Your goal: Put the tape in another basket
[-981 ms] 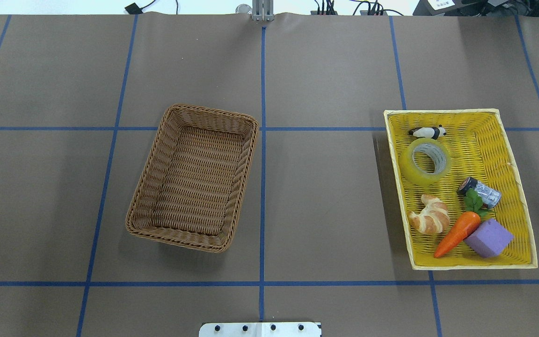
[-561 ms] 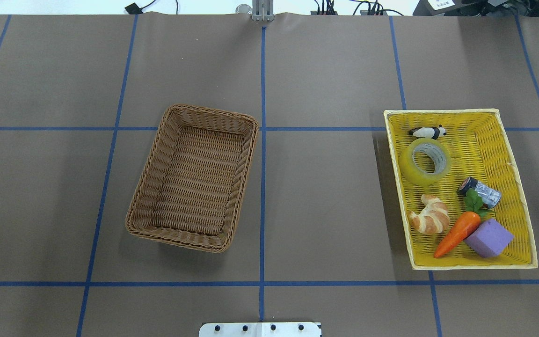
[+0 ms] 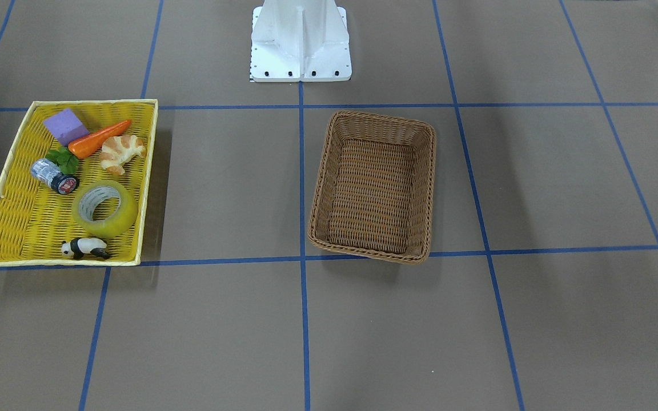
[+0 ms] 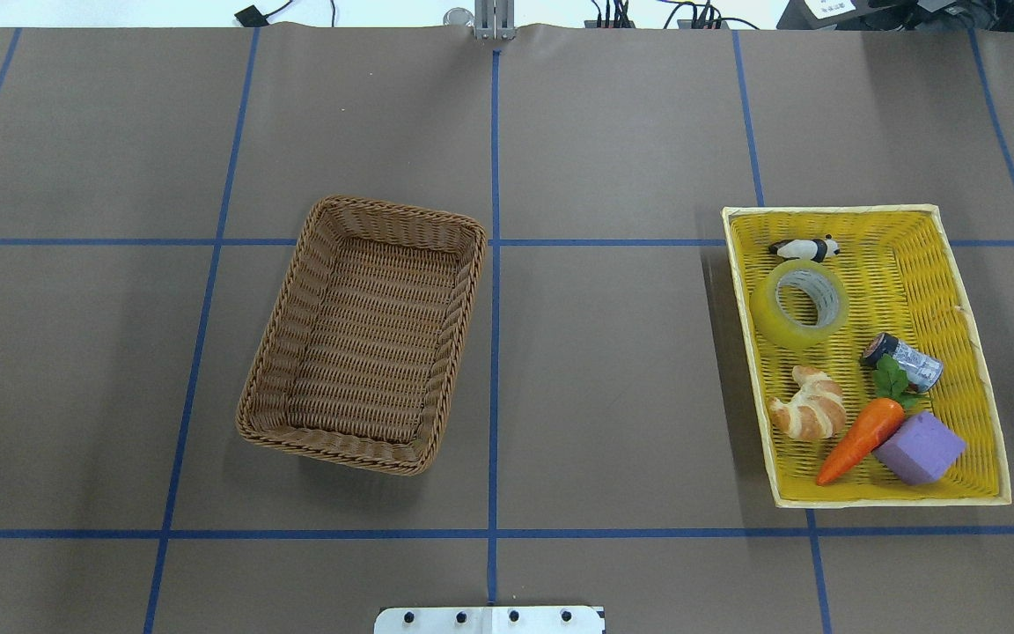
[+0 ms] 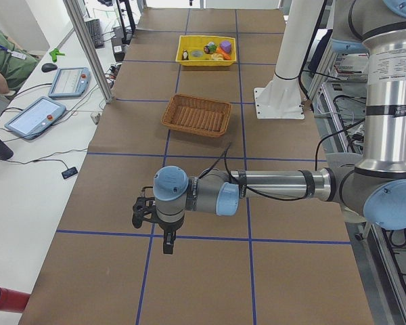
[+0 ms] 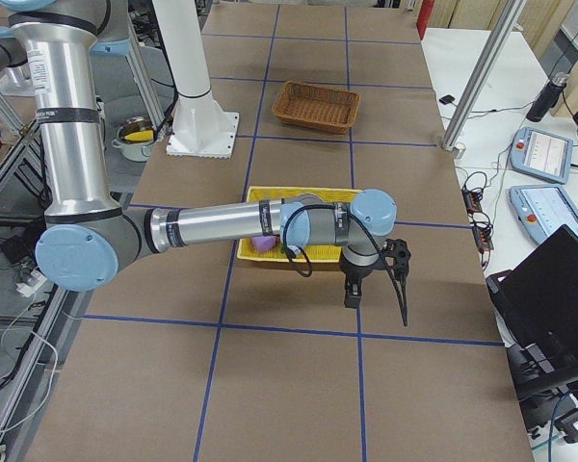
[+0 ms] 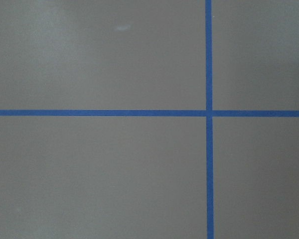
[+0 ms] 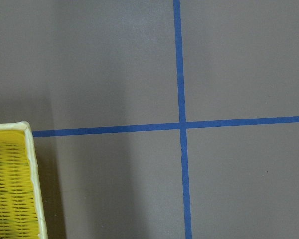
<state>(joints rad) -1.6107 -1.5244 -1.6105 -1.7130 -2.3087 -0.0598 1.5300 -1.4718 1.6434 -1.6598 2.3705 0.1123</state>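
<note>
The tape (image 4: 769, 319), a wide translucent yellow roll with a whitish core, lies flat in the far left part of the yellow tray (image 4: 833, 211), next to a small panda figure (image 4: 804, 249). It also shows in the front-facing view (image 3: 116, 222). The brown wicker basket (image 4: 397, 216) stands empty left of the table's middle line, and it also shows in the front-facing view (image 3: 383, 119). My left gripper (image 5: 170, 232) hangs over bare table far from the basket. My right gripper (image 6: 397, 279) hangs just beyond the tray's outer side. I cannot tell whether either is open or shut.
The tray also holds a croissant (image 4: 811, 405), a carrot (image 4: 859, 436), a purple block (image 4: 919, 447) and a small silver-wrapped cylinder (image 4: 905, 361). The tray's corner (image 8: 32, 174) shows in the right wrist view. The white robot base (image 3: 300, 40) stands at the table's near edge.
</note>
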